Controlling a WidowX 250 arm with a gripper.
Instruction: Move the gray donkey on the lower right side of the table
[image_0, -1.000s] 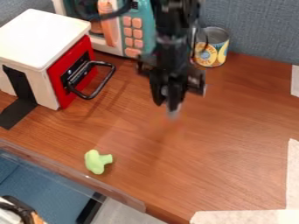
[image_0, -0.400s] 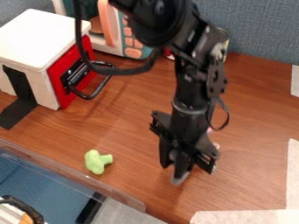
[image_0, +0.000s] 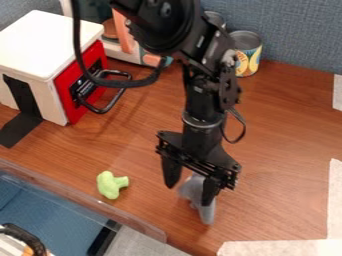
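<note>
The black gripper (image_0: 188, 195) hangs low over the front middle part of the table, its two fingers spread apart. The gray donkey (image_0: 207, 213) is directly beneath it at the lower centre, a gray shape slanting down to the right. The right finger passes in front of part of the donkey, and the left finger stands apart from it on the left. Whether a finger touches the donkey, I cannot tell.
A green broccoli-like toy (image_0: 110, 184) lies to the left, near the clear bin's rim (image_0: 80, 196). The toy oven (image_0: 50, 47) stands upper left, with a microwave toy (image_0: 120, 35) and a can (image_0: 246, 52) at the back. White tape (image_0: 280, 247) marks the front right.
The gripper came forward from the back of the table with the donkey, then shifted slightly left. Its fingers have opened, and more of the gray donkey shows below them.
</note>
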